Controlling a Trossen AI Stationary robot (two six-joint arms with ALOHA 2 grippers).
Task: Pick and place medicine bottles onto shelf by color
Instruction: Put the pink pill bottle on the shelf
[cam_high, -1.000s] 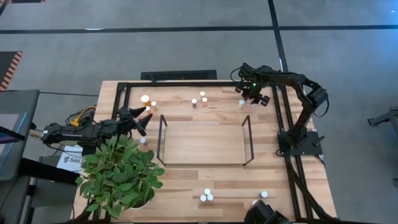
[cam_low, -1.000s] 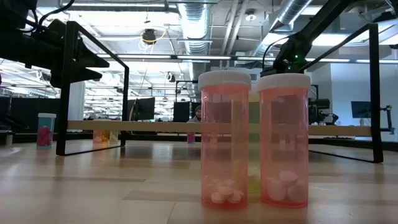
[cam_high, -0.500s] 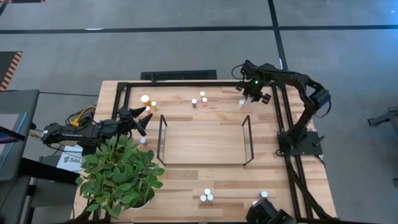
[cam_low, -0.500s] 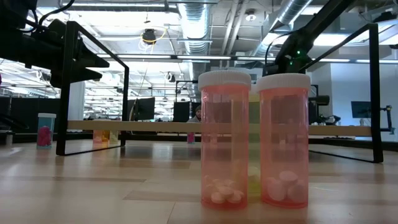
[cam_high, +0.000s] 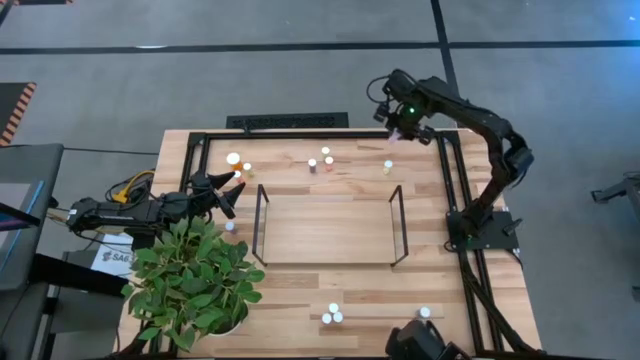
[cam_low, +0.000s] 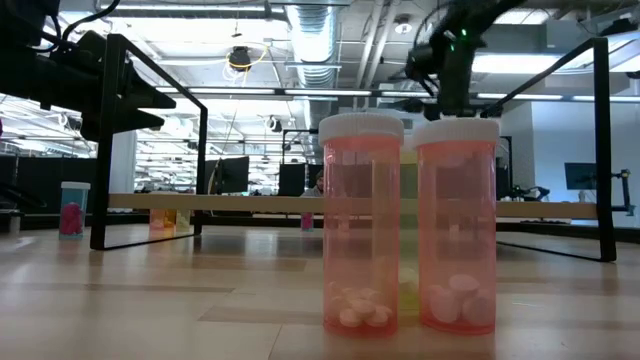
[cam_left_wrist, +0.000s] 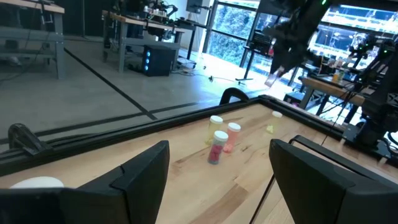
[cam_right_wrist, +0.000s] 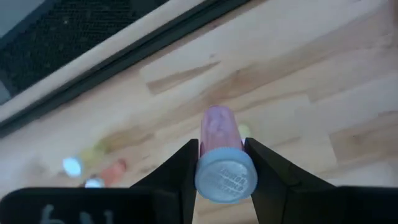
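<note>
My right gripper (cam_right_wrist: 221, 163) is clamped on a pinkish-purple bottle (cam_right_wrist: 219, 134) with a pale cap, held lifted above the bench's far edge near its far right corner, over the black frame (cam_high: 300, 134) that runs round the bench (cam_high: 300, 292). Below it the wood is bare apart from one white-capped bottle (cam_high: 388, 166) standing just outside the shelf's right wire end. The shelf (cam_high: 330, 228) sits mid-bench with its light-wood surface bare between the two wire ends, so there is open room there. Three bottles (cam_high: 322, 159) cluster near the far edge in the middle, and more stand toward the far left corner (cam_high: 238, 163). My left gripper (cam_high: 228, 190) hovers raised by the left edge with its fingers spread wide and nothing between them. A potted plant (cam_high: 195, 280) fills the near left corner. Near the near edge a group of three bottles (cam_high: 331, 315) stands, with one more (cam_high: 424, 313) toward the near right corner; two pink ones with white pills (cam_low: 362, 235) show up close in the low view. A white card by the left arm shows the letters "SAG" (cam_high: 115, 259); raised lettering on the cap I hold is too blurred to read.
</note>
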